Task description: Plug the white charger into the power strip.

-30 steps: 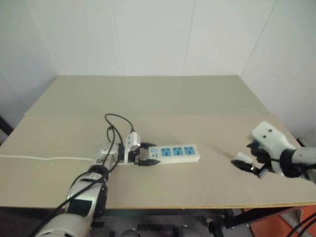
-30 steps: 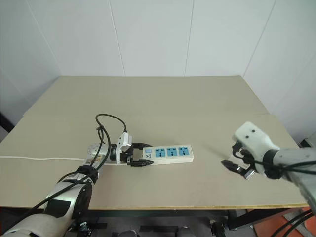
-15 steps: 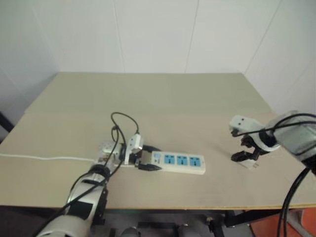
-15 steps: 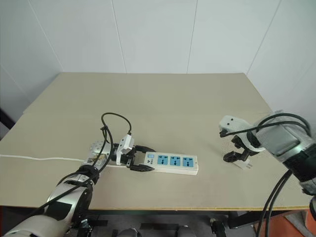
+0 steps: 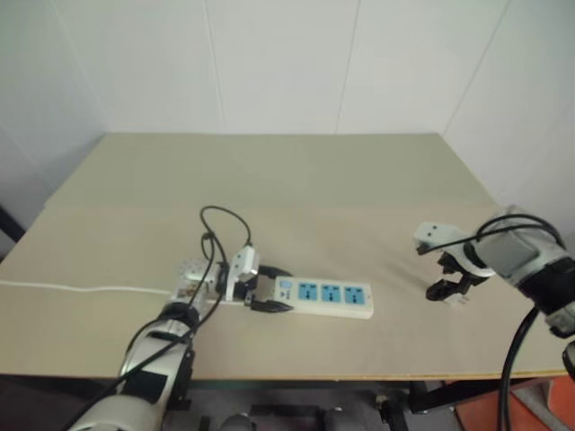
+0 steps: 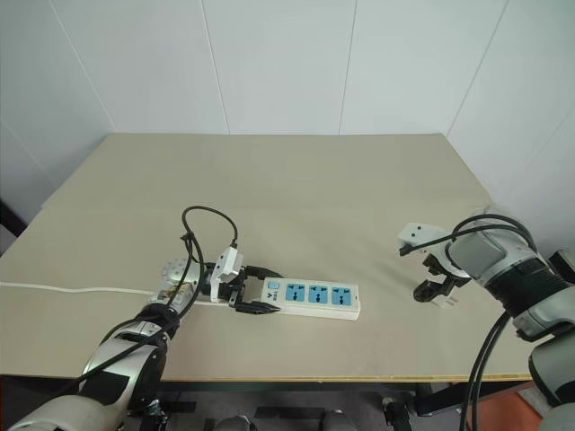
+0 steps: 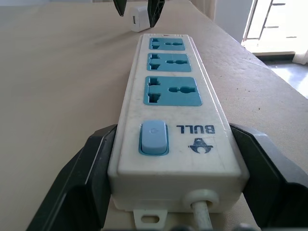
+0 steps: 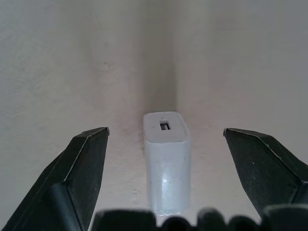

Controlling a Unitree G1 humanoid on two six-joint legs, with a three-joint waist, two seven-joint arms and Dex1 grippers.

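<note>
A beige table [image 6: 269, 171] stands against white panelled walls [image 6: 278, 63], perhaps beside a bright window [image 7: 279, 24].

Beige worktop [image 5: 296, 180], matte, a faint seam running across it parallel to the near edge. White panelled wall [image 5: 269, 63] behind the far edge and along the right edge. Something orange-red [image 5: 530, 409] on the floor past the near right corner; can't tell what it is.

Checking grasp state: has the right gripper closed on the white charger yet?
No. In the right wrist view the white charger lies on the table between the right gripper's wide-open fingers, touching neither.
</note>
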